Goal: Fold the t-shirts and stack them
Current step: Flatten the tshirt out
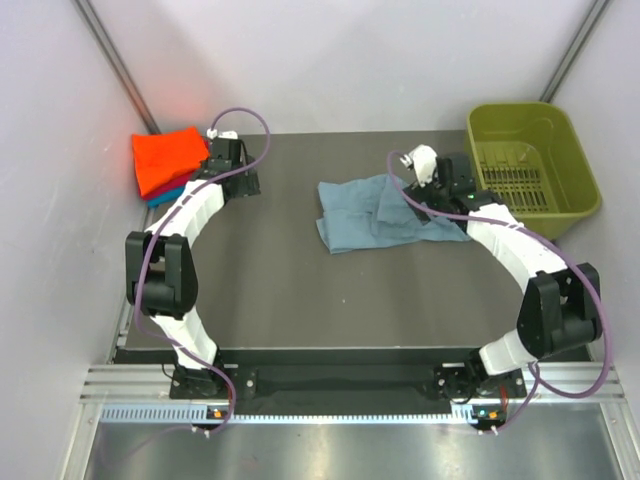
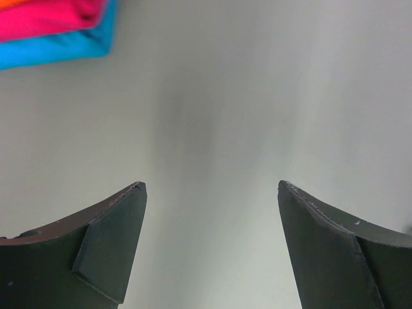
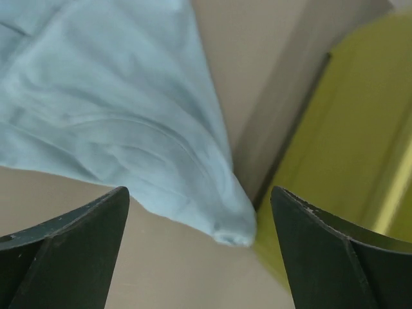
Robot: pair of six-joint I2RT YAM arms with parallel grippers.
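A crumpled grey-blue t-shirt [image 1: 372,215] lies between the folded orange-topped stack [image 1: 168,160] and the olive basket [image 1: 578,180].

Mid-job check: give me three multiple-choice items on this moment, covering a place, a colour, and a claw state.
1. Where is the grey-blue t-shirt?
A. on the table, beside the olive-green basket
B. inside the bin
C. on the pile

2. What is the top colour of the folded stack?
A. teal
B. red
C. orange

3. The right claw is:
A. shut on cloth
B. open, empty
C. shut, empty

Answers:
1 A, it lies crumpled on the tabletop.
2 C, orange lies over red and teal.
3 B, its fingers are spread above the shirt's edge.
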